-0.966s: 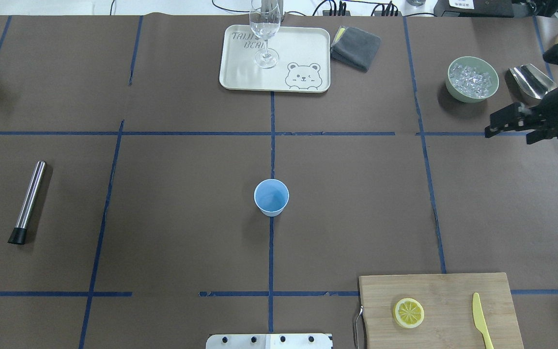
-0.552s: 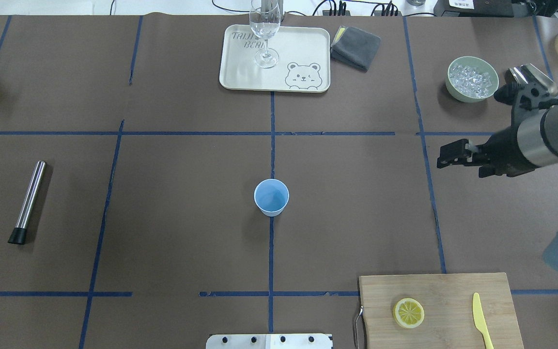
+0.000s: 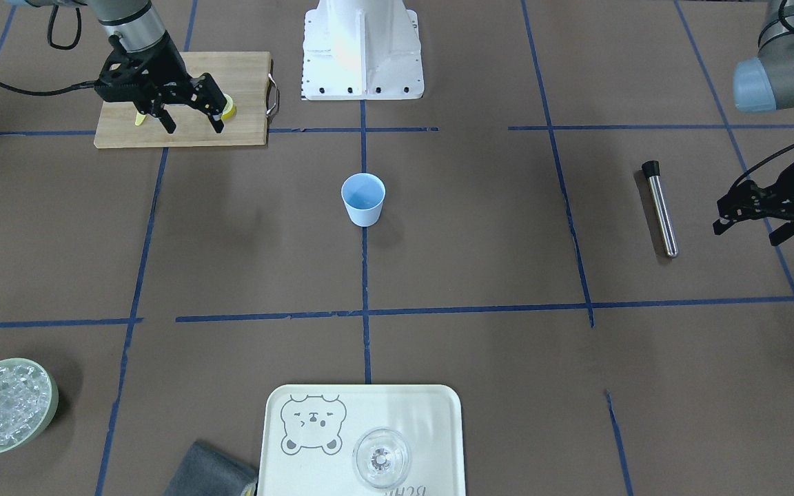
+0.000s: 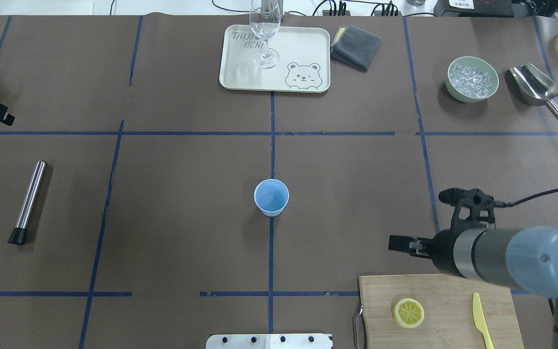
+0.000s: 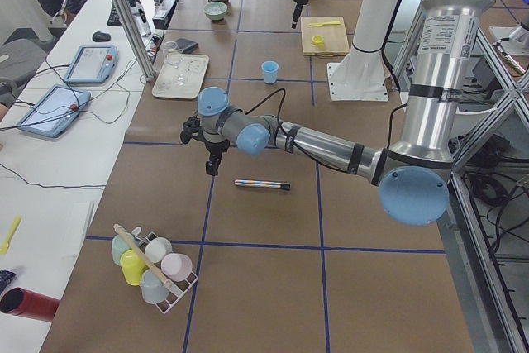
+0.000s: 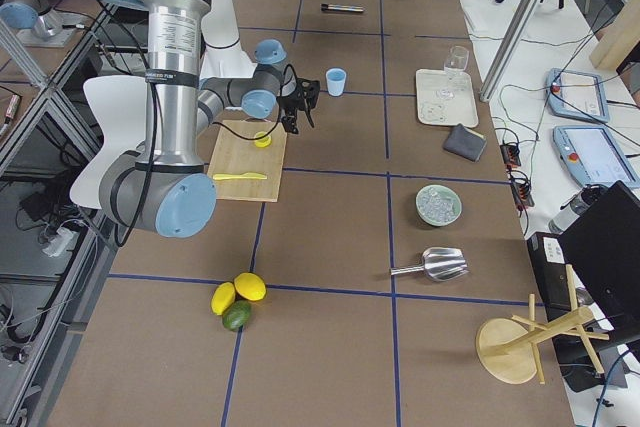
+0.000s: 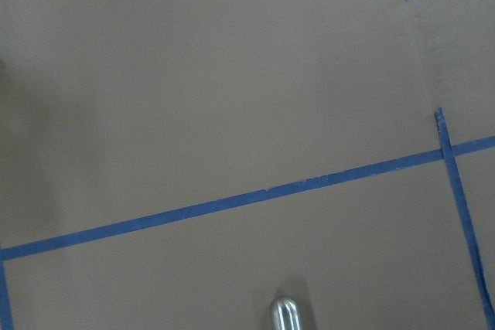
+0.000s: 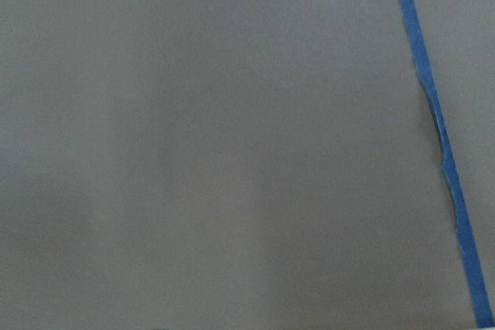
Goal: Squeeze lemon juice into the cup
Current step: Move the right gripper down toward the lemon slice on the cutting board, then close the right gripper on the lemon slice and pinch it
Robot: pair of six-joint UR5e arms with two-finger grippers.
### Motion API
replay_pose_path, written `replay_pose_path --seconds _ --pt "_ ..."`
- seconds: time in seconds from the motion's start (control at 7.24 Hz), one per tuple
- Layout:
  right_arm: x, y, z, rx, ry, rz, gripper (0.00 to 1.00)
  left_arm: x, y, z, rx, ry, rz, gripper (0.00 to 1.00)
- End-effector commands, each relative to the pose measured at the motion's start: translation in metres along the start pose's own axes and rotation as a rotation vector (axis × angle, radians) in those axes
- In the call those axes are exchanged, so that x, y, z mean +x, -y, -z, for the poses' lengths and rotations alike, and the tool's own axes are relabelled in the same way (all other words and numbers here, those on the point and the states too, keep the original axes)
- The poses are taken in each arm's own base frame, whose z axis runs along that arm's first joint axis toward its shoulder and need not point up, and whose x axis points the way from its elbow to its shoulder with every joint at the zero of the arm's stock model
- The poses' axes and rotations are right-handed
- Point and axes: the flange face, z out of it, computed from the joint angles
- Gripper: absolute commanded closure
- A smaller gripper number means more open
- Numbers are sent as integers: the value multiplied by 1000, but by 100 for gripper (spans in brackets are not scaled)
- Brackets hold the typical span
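tray (image 4: 308, 46) | print "TAIJ…" above "BEA…" | ends hidden behind glass (image 4: 265, 29) | nothing else legible

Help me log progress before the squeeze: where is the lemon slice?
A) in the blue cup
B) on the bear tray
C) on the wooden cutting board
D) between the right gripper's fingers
C: the lemon lies flat on the cutting board beside the yellow knife; the right gripper is open and empty.

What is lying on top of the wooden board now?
A lemon slice and a yellow knife lie flat on the board, apart from each other. In the overhead view the right arm covers the board's far right corner, so that part is hidden.
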Motion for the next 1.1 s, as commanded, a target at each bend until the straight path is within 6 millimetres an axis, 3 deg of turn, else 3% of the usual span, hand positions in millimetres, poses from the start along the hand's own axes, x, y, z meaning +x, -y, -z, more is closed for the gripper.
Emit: replay_pose_path --seconds 0.0,0.14,0.55,0.97 --pt "5 -67 -18 36 -26 46 0 2 0 -2 -1 -2 3 0" --pt "20 -77 -24 38 -57 74 0 3 1 -1 1 -3 3 0" --pt "24 -102 -32 3 -71 114 0 7 0 -8 -8 -8 1 0" --pt "25 -109 -40 6 -79 129 0 9 0 -6 -5 -11 -3 0"
